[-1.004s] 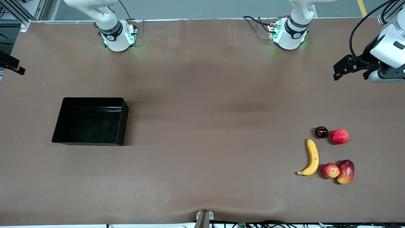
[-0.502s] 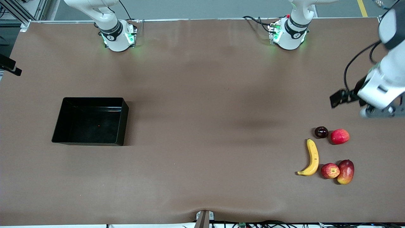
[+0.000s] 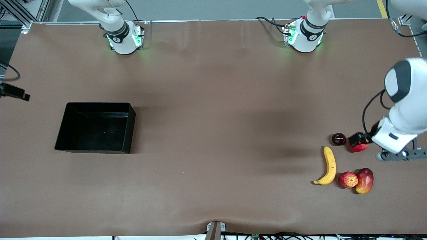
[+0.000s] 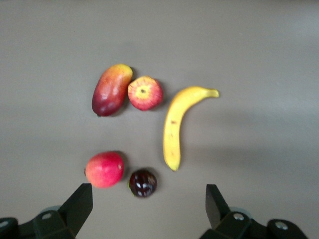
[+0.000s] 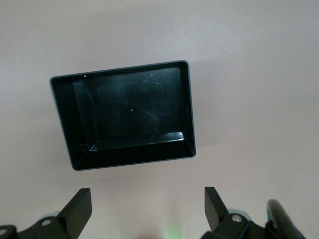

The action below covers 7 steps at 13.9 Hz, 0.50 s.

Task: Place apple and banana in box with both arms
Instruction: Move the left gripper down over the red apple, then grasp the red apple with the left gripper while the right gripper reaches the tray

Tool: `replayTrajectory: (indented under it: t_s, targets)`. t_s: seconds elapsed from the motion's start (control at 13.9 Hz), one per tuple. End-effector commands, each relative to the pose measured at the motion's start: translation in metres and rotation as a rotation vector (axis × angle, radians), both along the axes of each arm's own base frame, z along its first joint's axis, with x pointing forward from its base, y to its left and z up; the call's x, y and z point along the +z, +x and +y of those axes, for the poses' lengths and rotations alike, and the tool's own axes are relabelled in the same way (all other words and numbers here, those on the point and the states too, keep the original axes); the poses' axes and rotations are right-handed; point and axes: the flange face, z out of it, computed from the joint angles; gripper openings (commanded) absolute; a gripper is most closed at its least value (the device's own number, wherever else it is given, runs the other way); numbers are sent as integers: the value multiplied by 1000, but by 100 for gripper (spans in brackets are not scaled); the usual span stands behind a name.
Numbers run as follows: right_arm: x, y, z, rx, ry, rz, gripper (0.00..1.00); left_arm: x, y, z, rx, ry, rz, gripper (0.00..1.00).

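yellow banana (image 3: pixel 329 166) beside apple (image 3: pixel 348 179); left gripper (image 4: pixel 148 203) and right gripper (image 5: pixel 148 205) spread wide.

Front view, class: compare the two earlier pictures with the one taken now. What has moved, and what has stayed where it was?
The left gripper has swung from the table's edge at the left arm's end toward the front camera and now hangs over the pinkish-red fruit, fingers open, holding nothing. The right gripper, at the right arm's end, shifted slightly. The apple, banana, mango-like fruit, dark fruit and box have not moved.
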Motion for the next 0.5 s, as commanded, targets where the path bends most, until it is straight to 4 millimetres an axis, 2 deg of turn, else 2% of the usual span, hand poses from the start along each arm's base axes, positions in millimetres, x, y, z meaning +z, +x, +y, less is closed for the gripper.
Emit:
replayTrajectory:
  t_s: [0.0, 0.14, 0.29, 0.43]
  targets:
    - [-17, 6, -18, -31, -2, 32, 100, -48, 30, 24, 6, -9, -41, 100]
    - [-39, 12, -23, -39, -2, 71, 100, -85, 50, 27, 2, -27, -99, 100]
    - [-62, 20, -25, -42, 4, 91, 100, -113, 69, 37, 16, -24, -145, 100]
    - [-89, 30, -34, -53, -5, 92, 100, -145, 77, 42, 61, -36, -157, 100]
